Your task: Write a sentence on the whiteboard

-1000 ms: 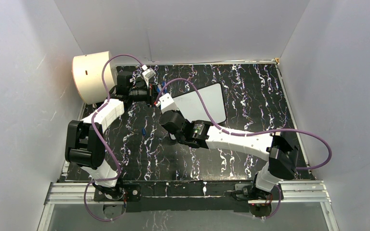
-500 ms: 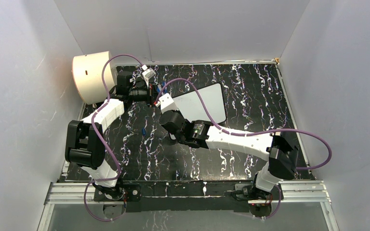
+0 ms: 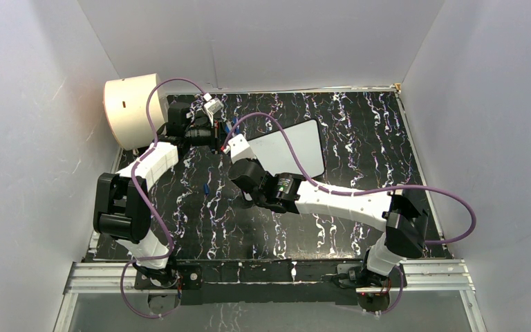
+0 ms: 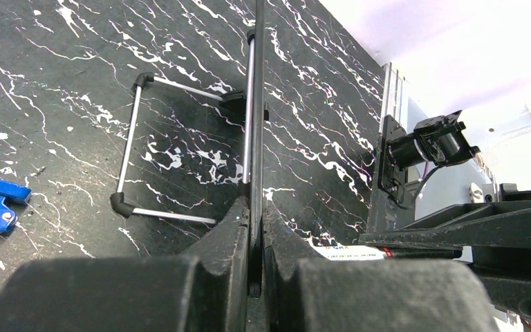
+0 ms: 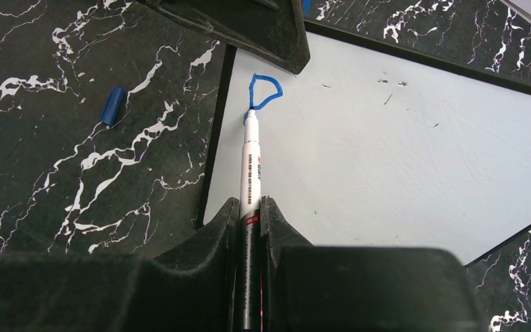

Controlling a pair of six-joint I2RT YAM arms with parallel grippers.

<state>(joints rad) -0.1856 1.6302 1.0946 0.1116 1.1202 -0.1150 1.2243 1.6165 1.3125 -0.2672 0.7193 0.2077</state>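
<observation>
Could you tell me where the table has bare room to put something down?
Bare table lies between the whiteboard and the right wall, and in the near strip between the right arm and the table's edge. The far left is crowded: the drum, the left tool clamping the whiteboard, the right tool with its marker.

Cream drum [image 3: 133, 109], blue cap [image 5: 113, 104] on marbled table [image 3: 359, 138]

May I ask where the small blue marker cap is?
Right wrist view: the small blue marker cap lies on the black marbled table, left of the black-rimmed whiteboard.
</observation>
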